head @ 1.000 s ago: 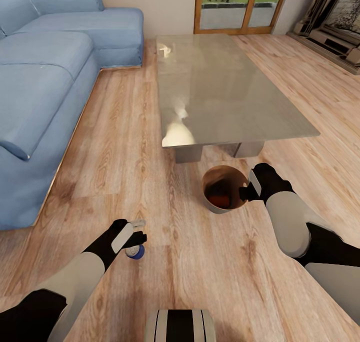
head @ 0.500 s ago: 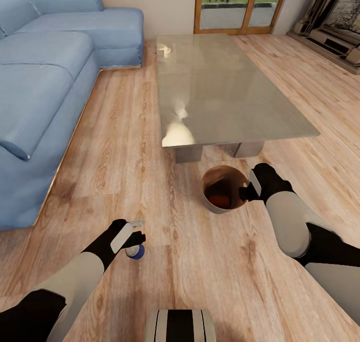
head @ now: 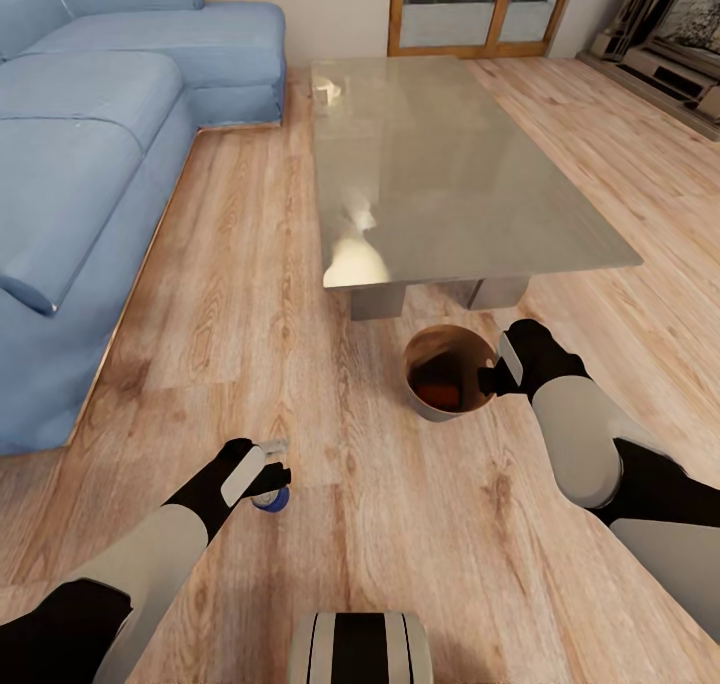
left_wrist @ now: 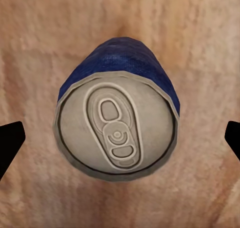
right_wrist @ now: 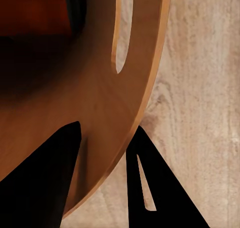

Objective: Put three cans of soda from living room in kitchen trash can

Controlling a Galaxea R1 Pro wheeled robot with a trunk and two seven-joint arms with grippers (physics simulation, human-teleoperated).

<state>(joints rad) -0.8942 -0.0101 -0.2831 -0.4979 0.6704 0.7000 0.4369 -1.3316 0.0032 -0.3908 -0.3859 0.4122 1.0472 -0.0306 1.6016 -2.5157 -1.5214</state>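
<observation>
A dark blue can of soda (head: 270,501) stands upright on the light wood floor, and its silvery top (left_wrist: 116,133) faces the left wrist camera. My left gripper (head: 278,462) hangs just above it, open, with one dark fingertip (left_wrist: 10,145) on either side and apart from the can. The copper-brown tash can (head: 420,404) stands on the floor before the low table. My right gripper (head: 490,379) is shut on its rim, one finger inside the tan wall (right_wrist: 100,88) and one outside. Something orange-red (head: 437,394) lies at the bin's bottom.
The glass-topped low table (head: 470,164) stands just beyond the bin, with a small pale object (head: 325,91) at its far left corner. The blue corner sofa (head: 80,164) runs along the left. Wood-framed glass doors (head: 470,4) are at the back and a media unit (head: 670,54) at the far right.
The whole head view has shifted a little, so the camera moved. The right gripper, the blue can and the bin keep their places relative to each other.
</observation>
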